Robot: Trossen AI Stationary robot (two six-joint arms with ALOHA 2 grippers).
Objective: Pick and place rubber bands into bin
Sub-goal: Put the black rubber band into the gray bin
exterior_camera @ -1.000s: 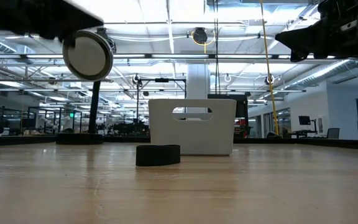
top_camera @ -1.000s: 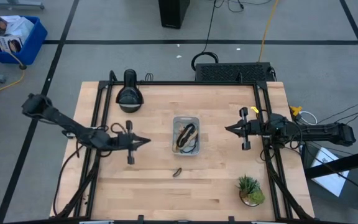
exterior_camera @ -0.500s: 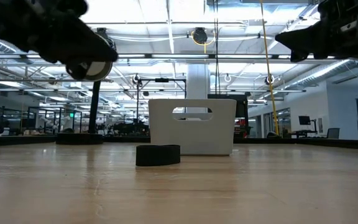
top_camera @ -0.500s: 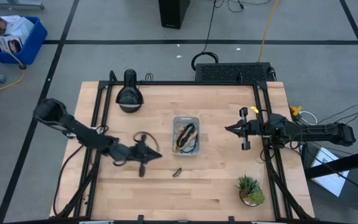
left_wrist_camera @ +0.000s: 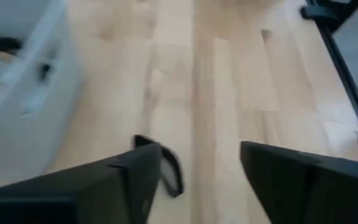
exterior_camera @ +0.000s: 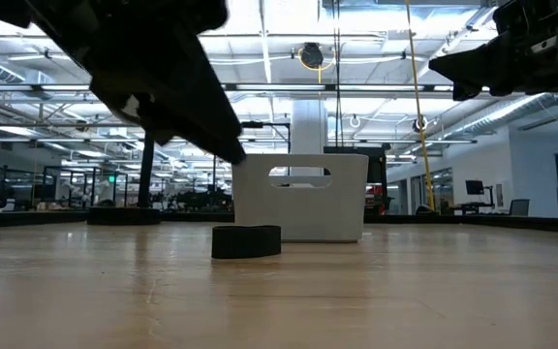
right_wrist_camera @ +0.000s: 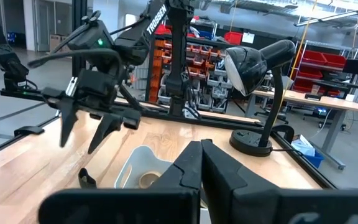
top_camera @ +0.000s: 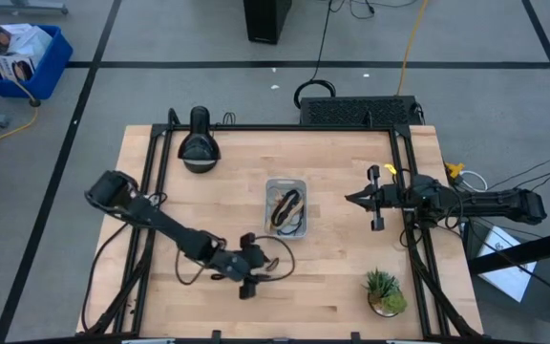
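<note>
The left gripper, a dark two-finger claw, hangs with its fingers spread apart over the wooden table near the middle of the front edge. In the left wrist view one small black rubber band lies flat on the boards just off one dark finger, partly hidden by it; I cannot tell whether they touch. In the low view that band lies in front of the small pale blue-grey translucent plastic bin. Seen from above, the bin sits at the table's centre, with dark and tan wavy rubber bands lying inside it.

The right gripper, its fingers pressed together with nothing between them, is held above the table toward the right edge, well apart from the bin. A black desk lamp stands near the back edge, and a small green potted plant sits near the front right corner.
</note>
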